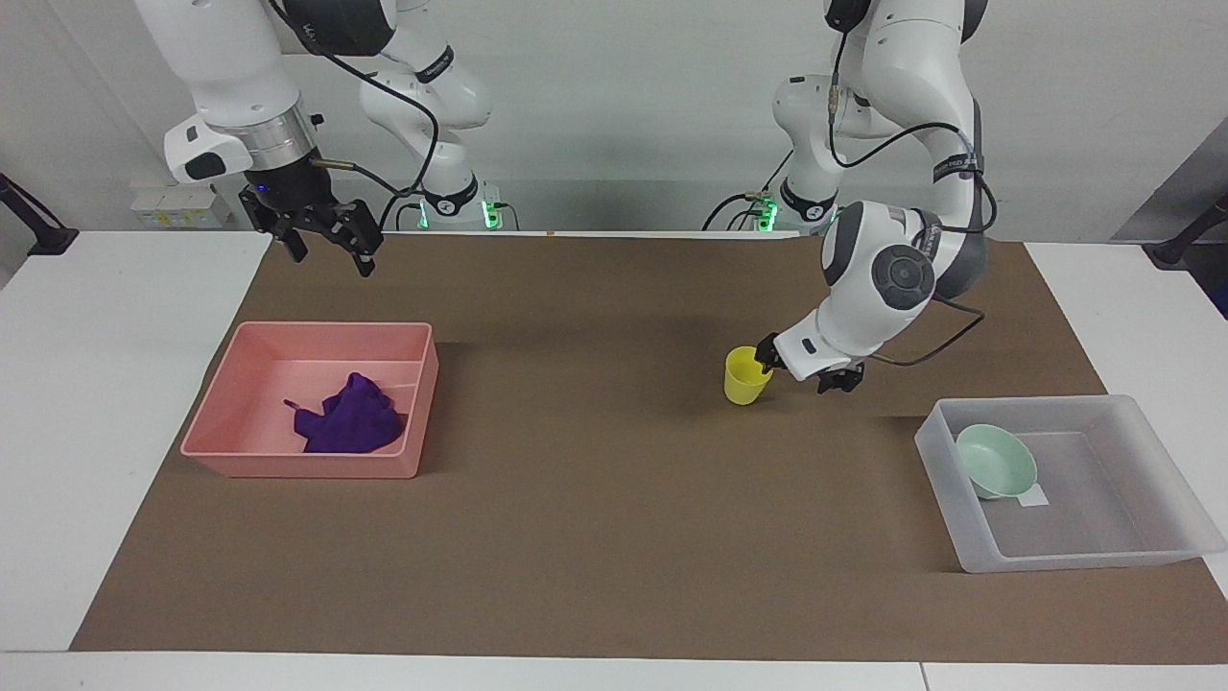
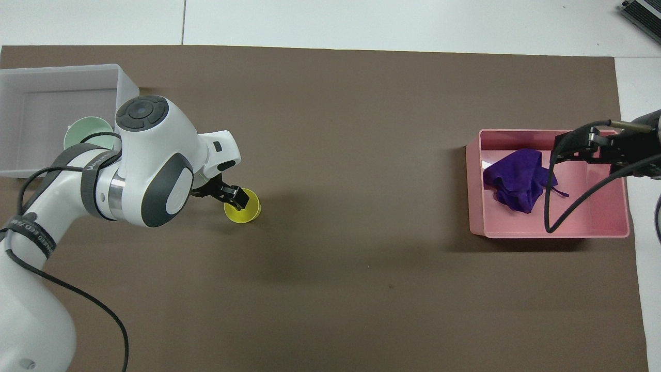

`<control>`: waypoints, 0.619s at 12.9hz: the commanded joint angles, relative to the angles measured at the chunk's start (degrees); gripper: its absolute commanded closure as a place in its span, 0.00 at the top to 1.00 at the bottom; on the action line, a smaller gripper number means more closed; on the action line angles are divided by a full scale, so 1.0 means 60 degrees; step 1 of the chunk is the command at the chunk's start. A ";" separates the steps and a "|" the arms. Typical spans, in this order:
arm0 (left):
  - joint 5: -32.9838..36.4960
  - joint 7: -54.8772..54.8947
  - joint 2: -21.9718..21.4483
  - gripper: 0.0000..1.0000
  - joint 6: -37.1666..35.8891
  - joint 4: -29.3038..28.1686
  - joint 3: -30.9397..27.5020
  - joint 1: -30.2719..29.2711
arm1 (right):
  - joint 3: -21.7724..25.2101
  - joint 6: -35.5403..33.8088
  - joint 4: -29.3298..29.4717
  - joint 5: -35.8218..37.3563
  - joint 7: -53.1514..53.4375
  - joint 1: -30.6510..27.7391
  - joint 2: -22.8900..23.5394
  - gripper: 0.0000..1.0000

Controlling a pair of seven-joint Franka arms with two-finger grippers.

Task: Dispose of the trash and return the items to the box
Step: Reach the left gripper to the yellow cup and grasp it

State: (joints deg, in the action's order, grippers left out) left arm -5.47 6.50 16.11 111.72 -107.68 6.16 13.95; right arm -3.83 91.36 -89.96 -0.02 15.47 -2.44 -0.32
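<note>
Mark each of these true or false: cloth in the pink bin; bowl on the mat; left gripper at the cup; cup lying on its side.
1. The purple cloth lies in the pink bin. True.
2. The green bowl sits on the brown mat. False: it is inside the translucent box.
3. The left gripper is at the yellow cup's rim. True.
4. The cup lies on its side. False: it stands upright.

L arm hides part of mint bowl [image 2: 82,135] overhead; L jaws' gap on yellow cup [image 1: 744,376] unclear.
</note>
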 commanded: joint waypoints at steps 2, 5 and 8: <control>-0.0113 0.0073 0.0070 0.11 0.0320 -0.0173 -0.0134 0.0107 | 0.0022 0.0007 -0.0080 -0.0158 -0.0206 -0.0120 -0.0078 1.00; -0.0113 0.0044 0.0157 0.00 0.0379 -0.0086 -0.0134 0.0238 | 0.0022 0.0007 -0.0080 -0.0187 -0.0206 -0.0120 -0.0078 1.00; -0.0113 0.0088 0.0128 0.00 0.0233 -0.0041 -0.0148 0.0224 | 0.0022 0.0007 -0.0080 -0.0187 -0.0192 -0.0120 -0.0078 1.00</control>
State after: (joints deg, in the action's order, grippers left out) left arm -5.84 6.54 17.12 112.84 -107.65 6.20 14.60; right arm -3.71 91.36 -89.96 -0.02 15.47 -2.60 -0.32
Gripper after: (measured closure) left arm 0.952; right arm 0.000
